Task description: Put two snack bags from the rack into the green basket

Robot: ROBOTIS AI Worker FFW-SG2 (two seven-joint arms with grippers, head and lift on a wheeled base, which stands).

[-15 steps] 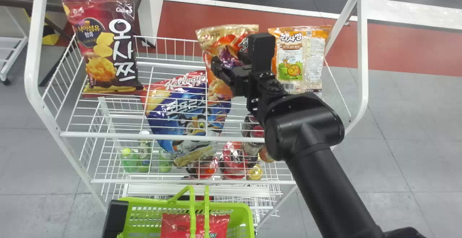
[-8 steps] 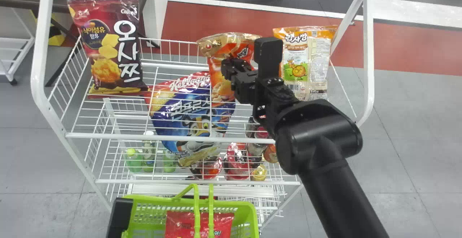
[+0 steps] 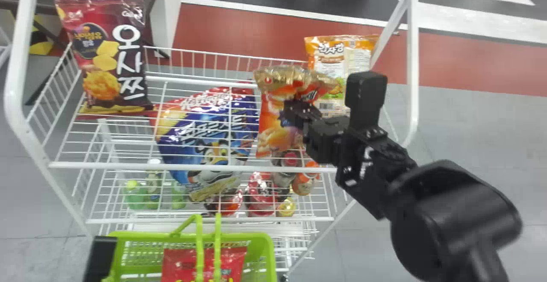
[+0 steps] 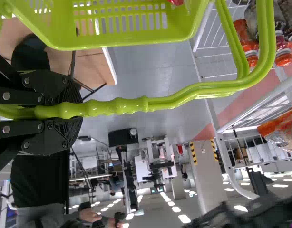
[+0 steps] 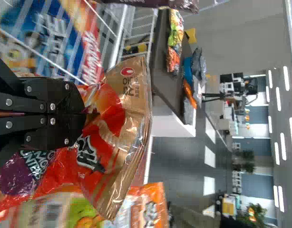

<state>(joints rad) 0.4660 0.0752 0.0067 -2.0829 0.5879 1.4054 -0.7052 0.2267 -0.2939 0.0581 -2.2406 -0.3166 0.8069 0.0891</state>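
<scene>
While your right pincer [image 3: 294, 107] clamps the orange-and-gold snack bag [image 3: 273, 87], your green basket [image 3: 270, 258] is lower and to that pincer's left, a red bag [image 3: 179, 264] inside, the handles [image 3: 199, 241] gripped by your left pincer [image 3: 100, 256].

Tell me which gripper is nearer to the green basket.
Left. The left gripper is clamped on the green basket's handles; the right gripper is farther off, up at the rack, gripping the gold-topped snack bag.
</scene>
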